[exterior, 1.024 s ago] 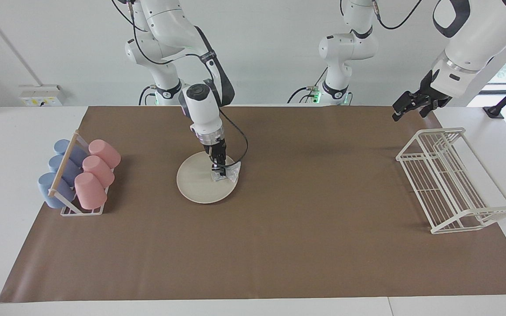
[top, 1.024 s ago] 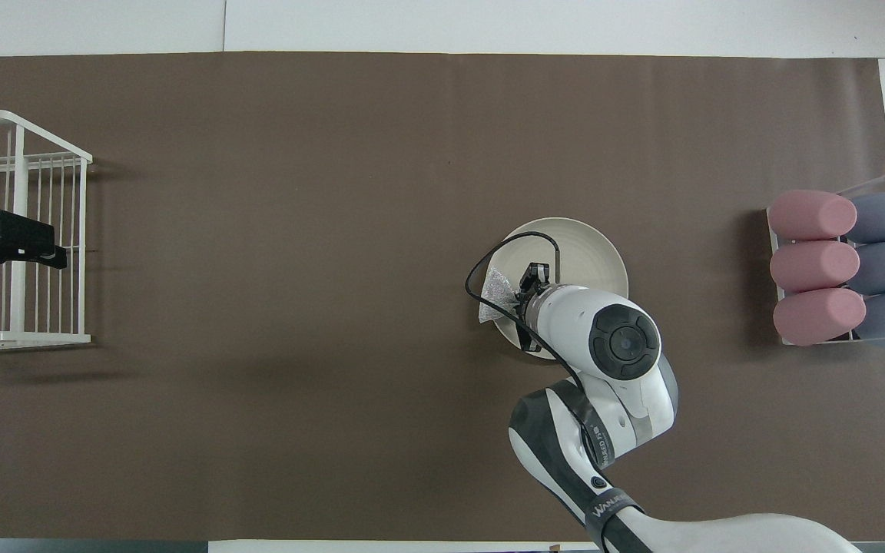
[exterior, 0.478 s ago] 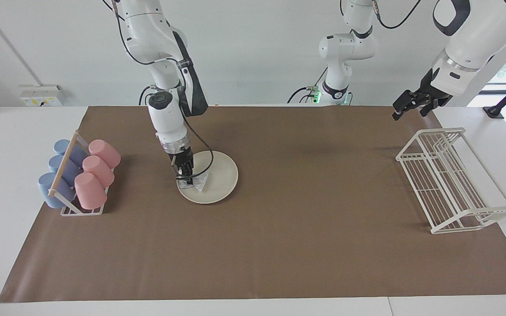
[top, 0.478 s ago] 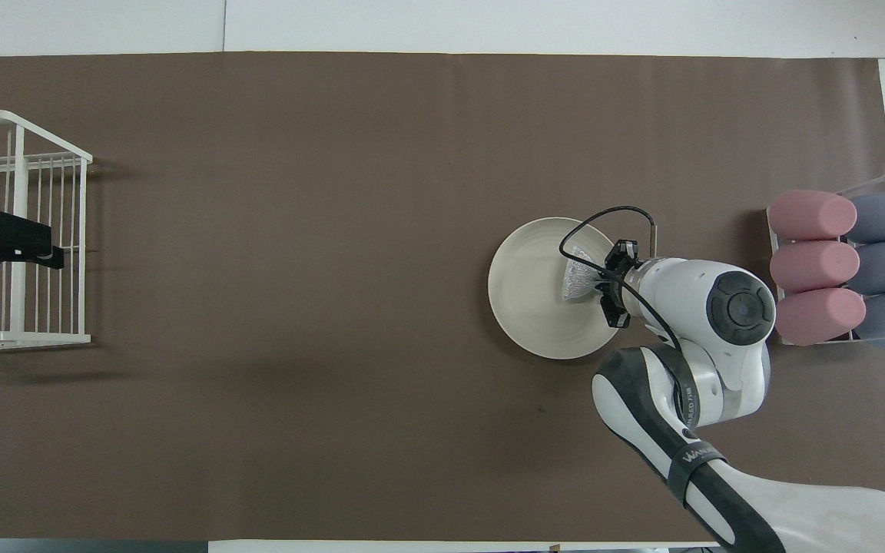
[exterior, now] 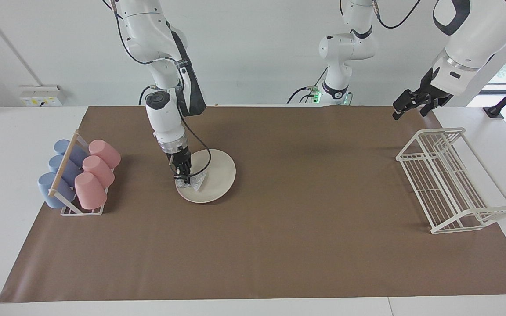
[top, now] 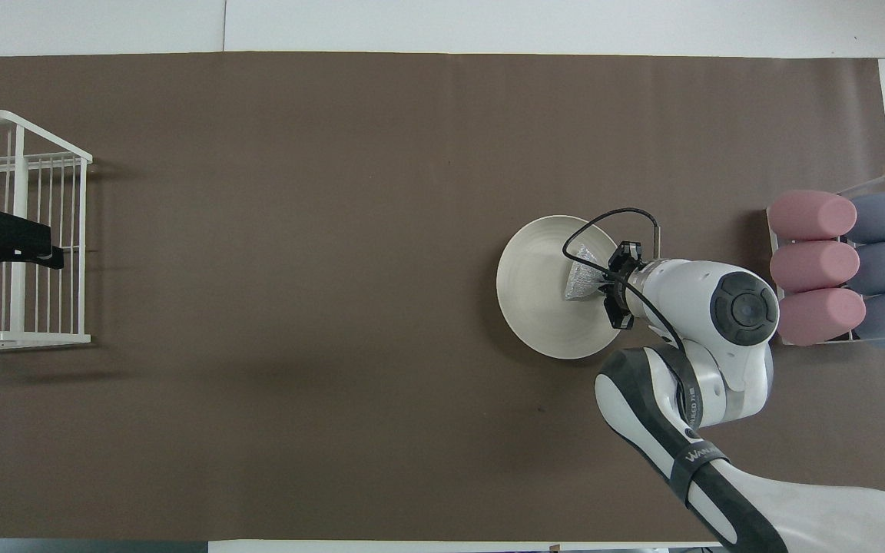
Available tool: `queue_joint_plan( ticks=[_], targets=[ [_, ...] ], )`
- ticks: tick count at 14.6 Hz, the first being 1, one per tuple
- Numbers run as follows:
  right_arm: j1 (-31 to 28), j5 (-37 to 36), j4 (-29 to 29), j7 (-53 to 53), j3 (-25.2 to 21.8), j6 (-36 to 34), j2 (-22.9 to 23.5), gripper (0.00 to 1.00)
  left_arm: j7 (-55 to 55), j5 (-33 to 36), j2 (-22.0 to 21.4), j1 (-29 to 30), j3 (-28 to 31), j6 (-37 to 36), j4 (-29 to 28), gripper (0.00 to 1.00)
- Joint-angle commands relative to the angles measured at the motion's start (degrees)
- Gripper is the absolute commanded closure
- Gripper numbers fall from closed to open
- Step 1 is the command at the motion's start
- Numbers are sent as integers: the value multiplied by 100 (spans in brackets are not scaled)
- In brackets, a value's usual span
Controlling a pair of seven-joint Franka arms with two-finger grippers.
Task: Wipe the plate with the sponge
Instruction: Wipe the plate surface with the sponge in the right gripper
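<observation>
The cream-white plate (exterior: 215,177) (top: 538,307) lies flat on the brown mat, toward the right arm's end of the table. My right gripper (exterior: 184,179) (top: 602,281) is shut on the silvery sponge (exterior: 197,181) (top: 582,283) and presses it onto the part of the plate closest to the cup rack. The sponge sticks out from the fingertips toward the plate's middle. My left gripper (exterior: 400,110) (top: 43,253) hangs in the air over the white wire rack at the left arm's end, open and holding nothing.
A small rack of pink and blue cups (exterior: 79,175) (top: 842,269) stands beside the plate at the right arm's end. A white wire dish rack (exterior: 450,177) (top: 16,230) stands at the left arm's end. The brown mat (exterior: 314,228) covers most of the table.
My right gripper has swept the sponge across the plate, from the rim toward the left arm's end to the part by the cup rack. The plate slid slightly. The left arm barely moved.
</observation>
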Motion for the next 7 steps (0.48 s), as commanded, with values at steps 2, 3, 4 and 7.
queue_joint_plan(
  ticks=[2,3,4,7],
  targets=[
    [562,-29,-1,700,38,-34,197,100,13,-66,-115,77,-37,2,-98,0],
    [694,-29,113,832,47,-34,223,100,13,-66,-115,77,-37,2,-98,0],
    [808,-29,227,981,38,-34,249,100,13,-66,-115,77,-37,2,-98,0],
    [906,-38,263,1097,47,-51,250,100,13,-66,-115,77,-37,2,-98,0]
  ],
)
